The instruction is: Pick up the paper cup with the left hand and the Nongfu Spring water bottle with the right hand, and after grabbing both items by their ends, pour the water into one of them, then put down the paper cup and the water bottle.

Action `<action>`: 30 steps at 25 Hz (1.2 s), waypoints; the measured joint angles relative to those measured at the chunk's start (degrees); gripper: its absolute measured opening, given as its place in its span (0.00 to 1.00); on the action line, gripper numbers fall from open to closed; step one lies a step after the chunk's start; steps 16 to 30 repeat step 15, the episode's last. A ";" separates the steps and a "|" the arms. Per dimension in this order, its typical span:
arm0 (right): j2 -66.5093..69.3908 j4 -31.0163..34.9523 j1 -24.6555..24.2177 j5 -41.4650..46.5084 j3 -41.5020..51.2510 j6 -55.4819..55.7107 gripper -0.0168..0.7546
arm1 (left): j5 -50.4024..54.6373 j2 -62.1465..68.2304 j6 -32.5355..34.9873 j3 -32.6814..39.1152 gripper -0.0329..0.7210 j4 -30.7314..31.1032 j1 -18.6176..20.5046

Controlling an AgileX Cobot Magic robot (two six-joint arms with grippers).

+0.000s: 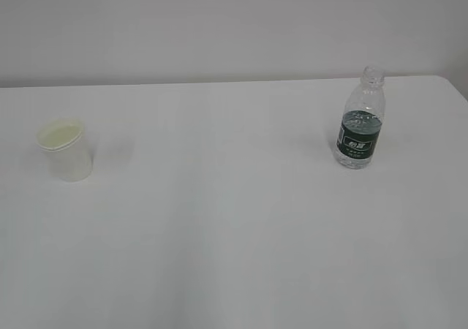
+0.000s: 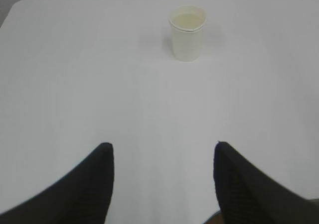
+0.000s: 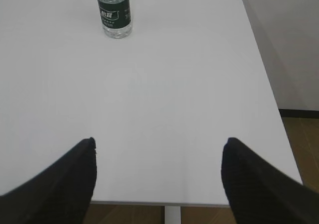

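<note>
The white paper cup stands upright on the left of the white table; the left wrist view has the cup far ahead, slightly right of centre. My left gripper is open and empty, well short of it. The Nongfu Spring water bottle, clear with a dark green label and no cap, stands upright at the right, with water up to about the top of its label. In the right wrist view the bottle is far ahead to the left. My right gripper is open, empty, above the table's near edge.
The white table spreads between cup and bottle. Its right edge and near edge show in the right wrist view, with wooden floor beyond. A plain wall stands behind. Neither arm shows in the exterior view.
</note>
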 joint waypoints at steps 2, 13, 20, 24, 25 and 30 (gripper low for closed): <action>0.00 0.00 0.00 0.00 0.00 0.00 0.79 | 0.00 0.00 0.00 0.00 0.64 0.00 0.00; 0.00 0.00 0.00 0.00 0.00 0.00 0.79 | 0.00 0.00 0.00 0.00 0.64 0.00 0.00; 0.00 0.00 0.00 0.00 0.00 0.00 0.79 | 0.00 0.00 0.00 0.00 0.63 0.00 0.00; 0.00 0.00 0.00 0.00 0.00 0.00 0.79 | 0.00 0.00 0.00 0.00 0.63 0.00 0.00; 0.00 0.00 0.00 0.00 0.00 0.00 0.79 | 0.00 0.00 0.00 0.00 0.63 0.00 0.00; 0.00 0.00 0.00 0.00 0.00 0.00 0.79 | 0.00 0.00 0.00 0.00 0.63 0.00 0.00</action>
